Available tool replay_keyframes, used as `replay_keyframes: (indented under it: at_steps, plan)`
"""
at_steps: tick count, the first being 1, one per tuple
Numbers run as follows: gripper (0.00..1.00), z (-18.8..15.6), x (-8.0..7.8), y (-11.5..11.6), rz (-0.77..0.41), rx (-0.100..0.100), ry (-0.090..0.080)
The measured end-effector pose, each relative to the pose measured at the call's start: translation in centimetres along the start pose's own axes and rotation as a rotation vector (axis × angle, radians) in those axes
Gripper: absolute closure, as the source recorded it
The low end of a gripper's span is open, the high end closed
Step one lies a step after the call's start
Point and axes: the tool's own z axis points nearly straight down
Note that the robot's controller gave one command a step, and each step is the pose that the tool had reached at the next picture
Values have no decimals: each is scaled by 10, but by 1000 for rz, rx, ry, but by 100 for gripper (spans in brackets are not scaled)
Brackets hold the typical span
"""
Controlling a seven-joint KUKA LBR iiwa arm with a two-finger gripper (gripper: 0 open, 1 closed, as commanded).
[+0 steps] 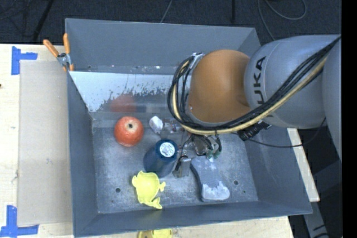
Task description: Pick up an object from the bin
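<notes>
Reaching in from the right, the grey robot arm [290, 86] shows the letters "UKA" on its casing, beside a rounded orange cover [217, 86] looped by black and yellow cables [177, 92]. Below it lies the grey metal bin [162, 42], holding five loose things, one of each kind. The gripper [187, 161] hangs low at the middle of the floor, between a flat grey slab-shaped piece [211, 182] and a dark blue cylindrical can [159, 156], just beside the can; whether it is released or clenched cannot be told. The can's round white-and-teal top label is unreadable. A red apple [129, 131] lies left of the can, a yellow plastic toy figure [147, 189] lies near the front wall, and a small silvery lump [155, 122] sits beside the apple.
</notes>
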Motion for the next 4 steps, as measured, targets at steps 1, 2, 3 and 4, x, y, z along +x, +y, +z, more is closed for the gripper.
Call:
replay_keyframes:
  at_steps: [1,2,3,4]
  plan:
    - [0,6,2,4,21,-1,-2]
    - [0,42,17,-9,152,0,11]
    - [0,11,15,-11,115,0,-3]
    - [0,59,28,14,96,-1,-5]
